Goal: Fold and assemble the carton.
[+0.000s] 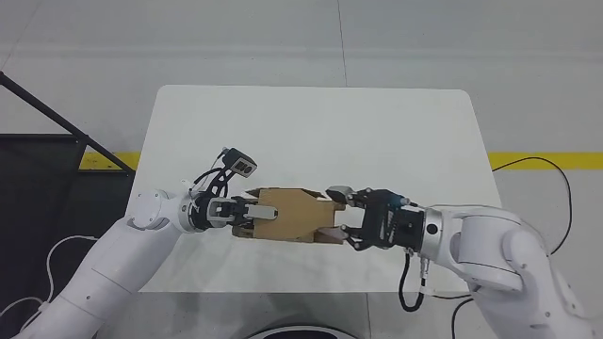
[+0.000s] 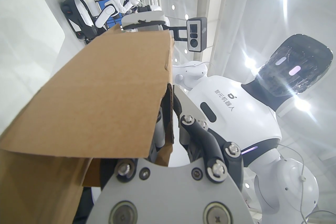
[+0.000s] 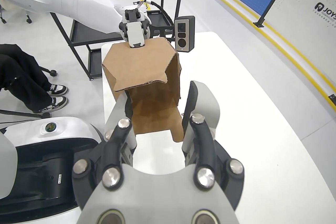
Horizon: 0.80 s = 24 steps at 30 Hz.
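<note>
The brown carton (image 1: 287,215) is held on its side in the air above the front part of the white table (image 1: 377,132), by my left gripper alone. My left gripper (image 1: 268,213) is shut on the edge of the carton's upper panel (image 3: 136,64) at its far end; in the right wrist view one finger (image 3: 135,38) lies over that panel. The left wrist view has the carton's wall (image 2: 99,93) close up. My right gripper (image 3: 160,93) stands open at the carton's open mouth, its fingers either side of the lower flap (image 3: 157,120). The upper flap there hangs partly folded down.
A wide stretch of bare tabletop (image 3: 236,104) lies beyond the carton. A black shelf cart (image 3: 78,33) stands off the table's left end. The table's front edge (image 1: 311,290) runs just below the carton.
</note>
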Available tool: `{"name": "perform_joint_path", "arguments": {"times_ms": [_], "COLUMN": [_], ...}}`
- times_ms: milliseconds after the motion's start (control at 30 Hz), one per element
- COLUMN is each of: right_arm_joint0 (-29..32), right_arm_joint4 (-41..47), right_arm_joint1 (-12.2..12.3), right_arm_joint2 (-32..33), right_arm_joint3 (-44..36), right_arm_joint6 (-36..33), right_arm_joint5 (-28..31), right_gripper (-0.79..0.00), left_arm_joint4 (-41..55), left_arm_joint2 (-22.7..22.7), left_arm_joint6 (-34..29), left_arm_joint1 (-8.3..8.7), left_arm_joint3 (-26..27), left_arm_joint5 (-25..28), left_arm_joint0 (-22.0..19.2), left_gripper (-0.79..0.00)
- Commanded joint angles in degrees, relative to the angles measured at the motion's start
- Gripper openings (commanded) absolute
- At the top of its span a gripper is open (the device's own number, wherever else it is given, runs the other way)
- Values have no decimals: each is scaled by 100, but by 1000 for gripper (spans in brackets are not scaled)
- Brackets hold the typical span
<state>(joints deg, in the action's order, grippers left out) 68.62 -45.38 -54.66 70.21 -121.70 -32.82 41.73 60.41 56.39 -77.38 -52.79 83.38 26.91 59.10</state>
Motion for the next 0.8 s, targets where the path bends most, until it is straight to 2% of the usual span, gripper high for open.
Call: {"name": "perform_joint_path", "arguments": {"times_ms": [0, 133, 500, 667, 767], "right_arm_joint0": [-18, 4, -39, -142, -193], "right_arm_joint4": [-56, -163, -258, -92, -21], "right_arm_joint1": [-2, -6, -13, -17, -18], "right_arm_joint2": [-2, 15, -125, -230, -273], "right_arm_joint3": [-30, -85, -96, -35, -21], "right_arm_joint6": [43, 176, 106, -60, -107], "right_arm_joint5": [-22, -96, -136, -80, -52], "right_gripper": [-317, -336, -280, -305, -345], "left_arm_joint4": [0, 0, 0, 0, 0], "left_arm_joint2": [0, 0, 0, 0, 0], "left_arm_joint6": [0, 0, 0, 0, 0], "left_arm_joint1": [0, 0, 0, 0, 0], "left_arm_joint3": [0, 0, 0, 0, 0], "left_arm_joint5": [0, 0, 0, 0, 0], "left_arm_joint0": [0, 0, 0, 0, 0], "left_gripper": [-785, -785, -785, -785, -785]}}
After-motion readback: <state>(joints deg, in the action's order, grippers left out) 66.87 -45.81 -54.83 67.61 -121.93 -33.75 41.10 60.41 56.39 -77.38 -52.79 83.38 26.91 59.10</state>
